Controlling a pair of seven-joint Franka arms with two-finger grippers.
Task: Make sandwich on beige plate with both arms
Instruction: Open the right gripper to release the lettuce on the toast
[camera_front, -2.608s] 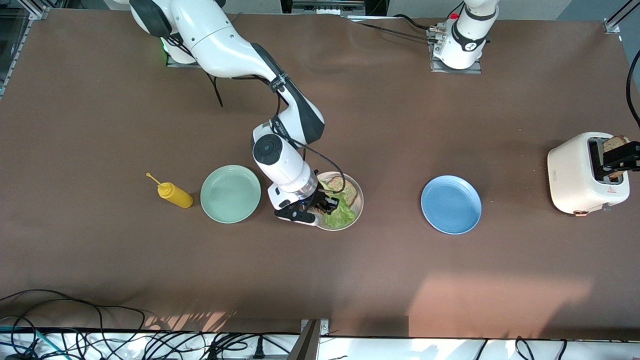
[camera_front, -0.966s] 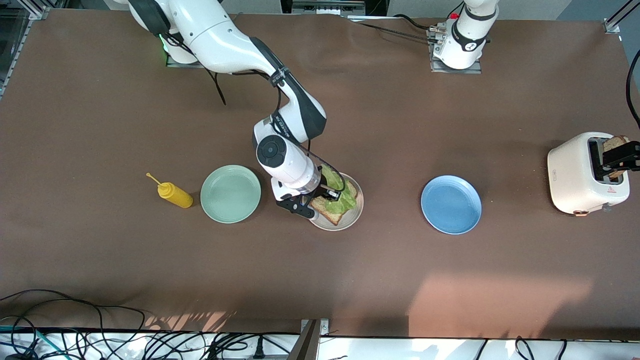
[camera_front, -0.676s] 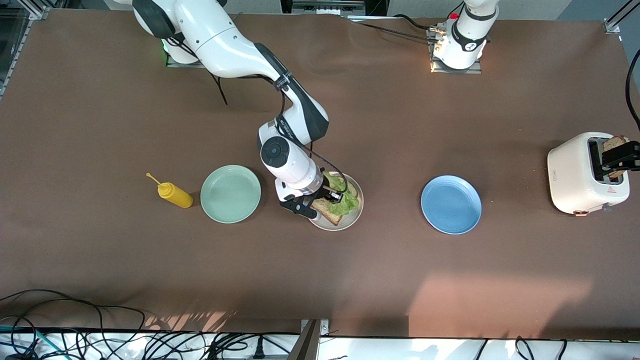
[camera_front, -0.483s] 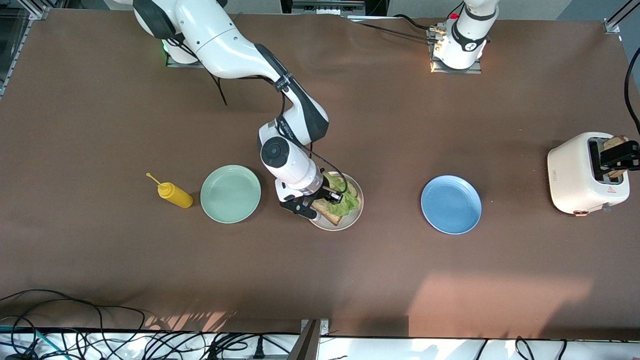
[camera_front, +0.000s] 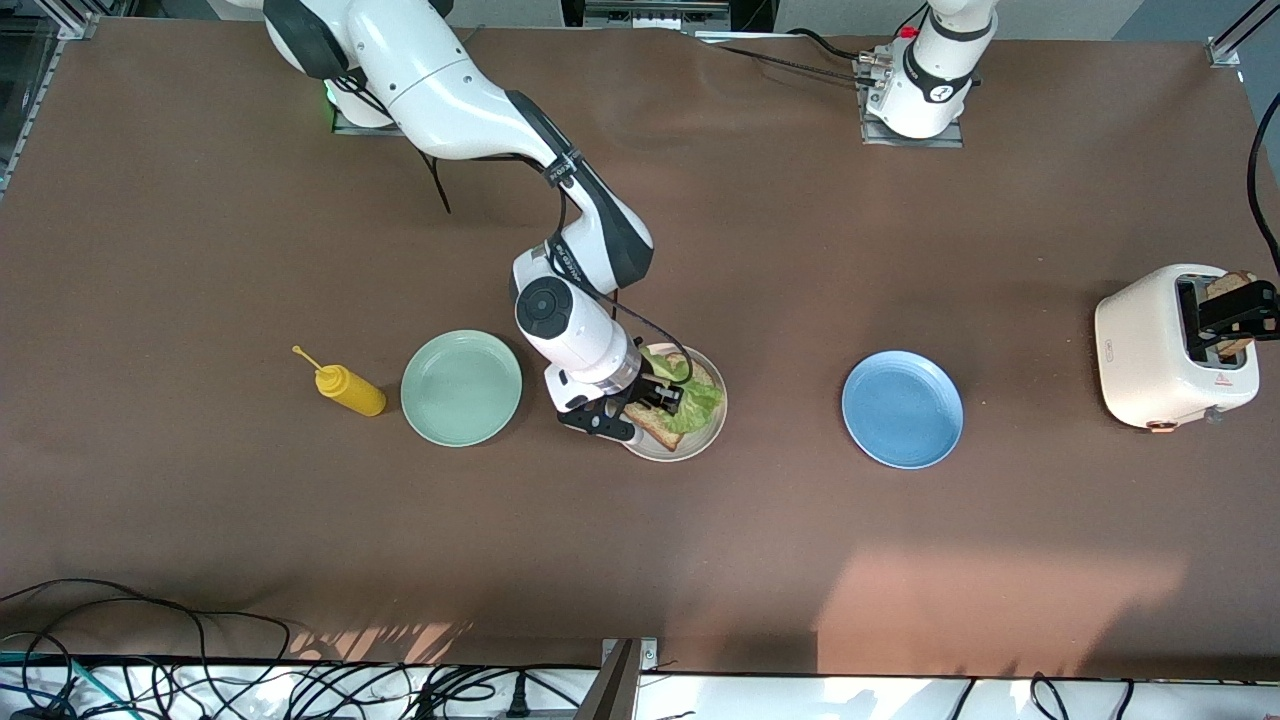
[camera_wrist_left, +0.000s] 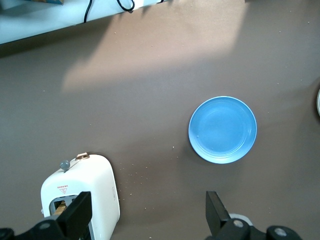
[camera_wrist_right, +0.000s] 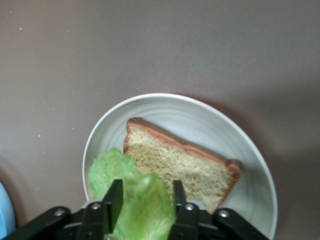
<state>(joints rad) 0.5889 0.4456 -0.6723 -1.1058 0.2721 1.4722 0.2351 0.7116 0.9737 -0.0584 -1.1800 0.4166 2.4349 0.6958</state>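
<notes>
The beige plate (camera_front: 712, 432) (camera_wrist_right: 250, 145) lies mid-table and carries one slice of brown toast (camera_front: 655, 428) (camera_wrist_right: 185, 165). A ruffled green lettuce leaf (camera_front: 698, 398) (camera_wrist_right: 142, 200) lies partly over that slice. My right gripper (camera_front: 650, 395) (camera_wrist_right: 146, 187) hangs low over the plate, its fingers parted on either side of the leaf, so it is open. Another slice of toast (camera_front: 1222, 287) stands in the toaster (camera_front: 1150, 345) (camera_wrist_left: 95, 185). Above the toaster, my left gripper (camera_front: 1240, 312) (camera_wrist_left: 146, 215) waits wide open and holds nothing.
A blue plate (camera_front: 902, 408) (camera_wrist_left: 222, 130) lies between the beige plate and the toaster. A mint green plate (camera_front: 461, 387) sits beside the beige plate toward the right arm's end, with a yellow squeeze bottle (camera_front: 350, 390) lying past it. Cables run along the table's near edge.
My right gripper has brought the lettuce from the plate's near edge up onto the toast, and its fingers have parted from the leaf. The left arm has stayed still.
</notes>
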